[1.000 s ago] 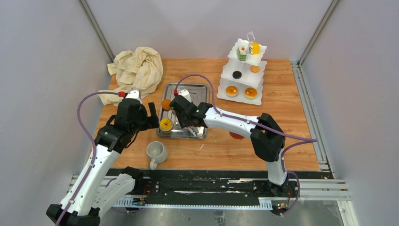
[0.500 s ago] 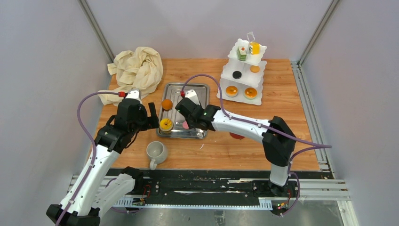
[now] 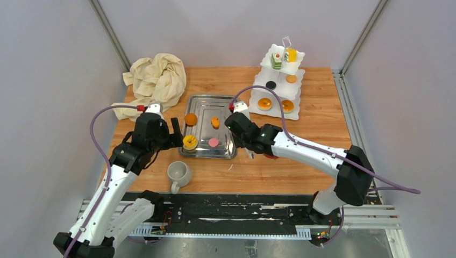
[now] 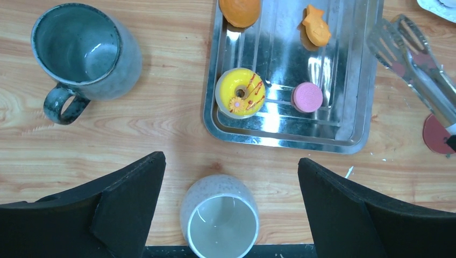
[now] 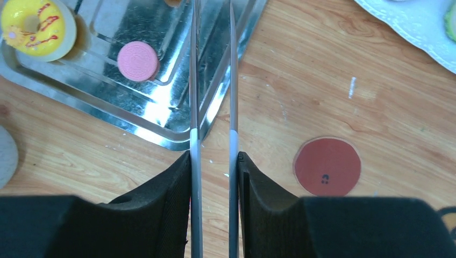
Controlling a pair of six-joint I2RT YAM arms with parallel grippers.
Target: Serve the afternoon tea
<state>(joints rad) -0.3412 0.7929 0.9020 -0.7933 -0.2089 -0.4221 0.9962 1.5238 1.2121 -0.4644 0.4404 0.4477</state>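
My left gripper (image 4: 231, 161) is open, its fingers standing wide and empty high above the table, near an off-white mug (image 4: 219, 217). A grey mug (image 4: 86, 51) stands to its left. On the steel tray (image 4: 285, 140) lie a yellow doughnut (image 4: 240, 92), a pink round cake (image 4: 307, 97), an orange fish-shaped cake (image 4: 316, 26) and a round orange cake (image 4: 240, 9). My right gripper (image 5: 214, 156) is shut on metal tongs (image 5: 212, 80), whose arms reach over the tray's right rim. The white three-tier stand (image 3: 277, 88) at the back right holds several cakes.
A crumpled cream cloth (image 3: 156, 78) lies at the back left. A red disc (image 5: 327, 166) sits flat on the table to the right of the tongs. The off-white mug (image 3: 179, 173) is near the table's front edge.
My right arm has swung to the right off the tray's middle with the tongs, uncovering the fish-shaped and pink cakes. The tongs' arms are squeezed closer. The left arm has stayed put.
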